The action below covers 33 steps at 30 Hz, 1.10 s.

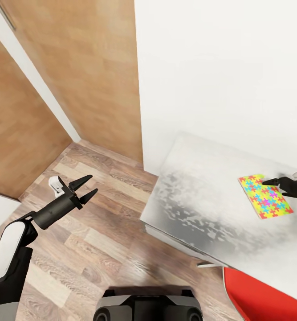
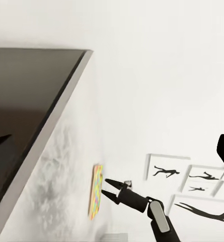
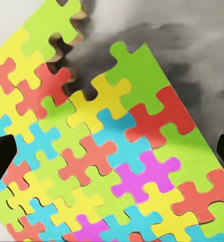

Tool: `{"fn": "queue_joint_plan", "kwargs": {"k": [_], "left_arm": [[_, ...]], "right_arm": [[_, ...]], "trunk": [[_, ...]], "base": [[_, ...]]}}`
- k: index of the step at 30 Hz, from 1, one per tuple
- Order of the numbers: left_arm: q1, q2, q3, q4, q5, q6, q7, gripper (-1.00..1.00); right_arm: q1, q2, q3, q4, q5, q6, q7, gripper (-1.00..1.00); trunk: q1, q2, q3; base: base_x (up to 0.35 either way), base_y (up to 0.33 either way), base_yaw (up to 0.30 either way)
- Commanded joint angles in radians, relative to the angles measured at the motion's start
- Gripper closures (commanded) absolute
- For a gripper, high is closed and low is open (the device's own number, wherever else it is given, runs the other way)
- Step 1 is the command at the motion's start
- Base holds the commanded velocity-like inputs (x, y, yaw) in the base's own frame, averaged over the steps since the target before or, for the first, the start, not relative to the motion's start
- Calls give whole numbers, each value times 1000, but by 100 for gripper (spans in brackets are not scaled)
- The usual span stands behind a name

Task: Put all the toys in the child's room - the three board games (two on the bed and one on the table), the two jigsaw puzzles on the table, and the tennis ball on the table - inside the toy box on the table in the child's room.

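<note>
jigsaw puzzle (image 1: 266, 196): yellow, green, red, blue, magenta interlocking pieces | table (image 1: 201, 196): pale grey, darker mottling | floor (image 1: 99, 232): brown wood planks | chair (image 1: 264, 298): red | wall (image 1: 219, 67): white | grippers: black

Home, child's room: wood-plank floor (image 1: 90, 249), white walls, human figure silhouette pictures (image 2: 192, 184), jigsaw puzzle (image 1: 265, 196) on table (image 1: 197, 196).
</note>
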Motion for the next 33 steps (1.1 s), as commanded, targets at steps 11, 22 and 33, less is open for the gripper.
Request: {"fn": "queue_joint_plan", "kwargs": {"k": [11,22,33], "left_arm": [[-1,-1,1,1,-7,4,-8,-100],[-1,-2,1,1,-6,4,-7,-100],[-1,-2,-5,1,-6,4,-7,-100]], "right_arm": [[6,0,5,-3,9,0,19,-100],[7,-1,4,-32,9,1,20,-100],[7,-1,4,-43,9,2,20,-100]], "trunk": [[1,-2,-1],[1,-2,-1],[1,-2,-1]], "base": [[0,213,-85],[0,44,-240],[0,7,-273]]}}
